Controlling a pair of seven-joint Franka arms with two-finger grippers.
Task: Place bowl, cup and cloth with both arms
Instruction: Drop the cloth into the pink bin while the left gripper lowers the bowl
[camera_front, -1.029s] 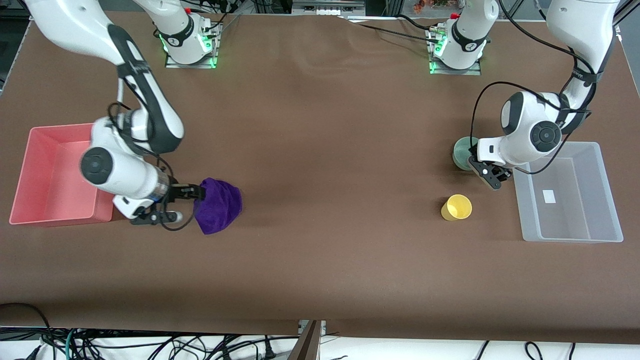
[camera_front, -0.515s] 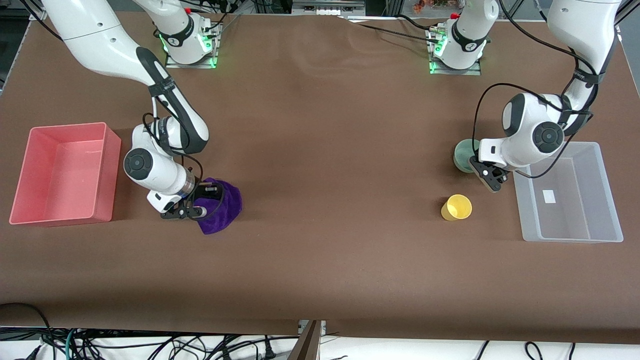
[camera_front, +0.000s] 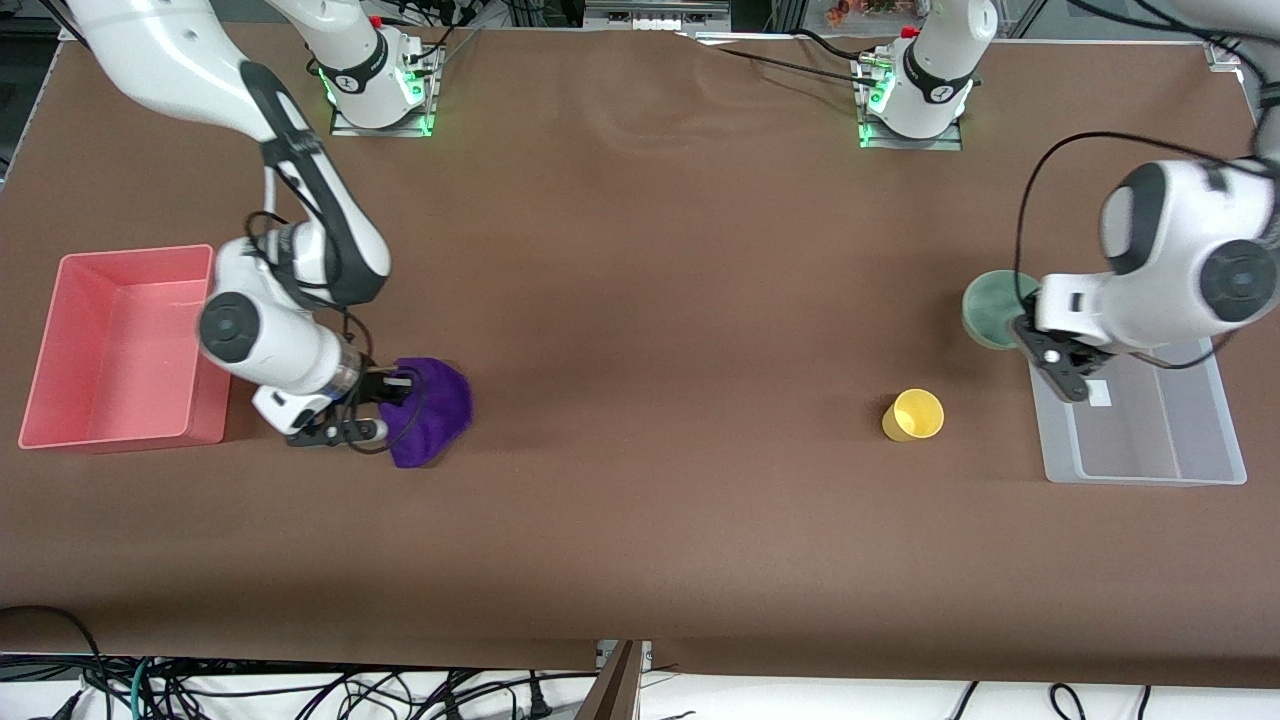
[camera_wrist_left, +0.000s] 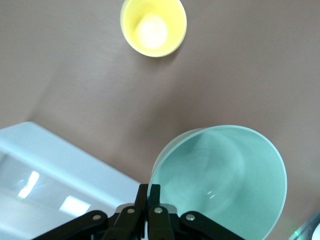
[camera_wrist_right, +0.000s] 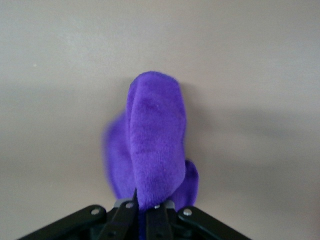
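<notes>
The pale green bowl (camera_front: 990, 308) hangs tilted over the table just beside the clear bin (camera_front: 1200, 455). My left gripper (camera_front: 1022, 327) is shut on its rim. In the left wrist view the bowl (camera_wrist_left: 220, 180) fills the space beside the pinched fingertips of the left gripper (camera_wrist_left: 149, 192). The yellow cup (camera_front: 912, 415) stands upright on the table, nearer to the front camera than the bowl, and shows as the cup (camera_wrist_left: 153, 27) in that wrist view. The purple cloth (camera_front: 432, 410) hangs bunched over the table, with my right gripper (camera_front: 398, 388) shut on a fold; the cloth (camera_wrist_right: 155, 140) hangs from the right gripper (camera_wrist_right: 147, 202).
A pink bin (camera_front: 60, 345) sits at the right arm's end of the table, close to the right arm's wrist. The clear bin (camera_wrist_left: 50, 175) stands at the left arm's end. Brown table covering spreads between the cloth and the cup.
My left gripper has closed on the bowl's rim and carried it toward the clear bin. My right gripper has shut on the cloth and pulled it slightly toward the pink bin.
</notes>
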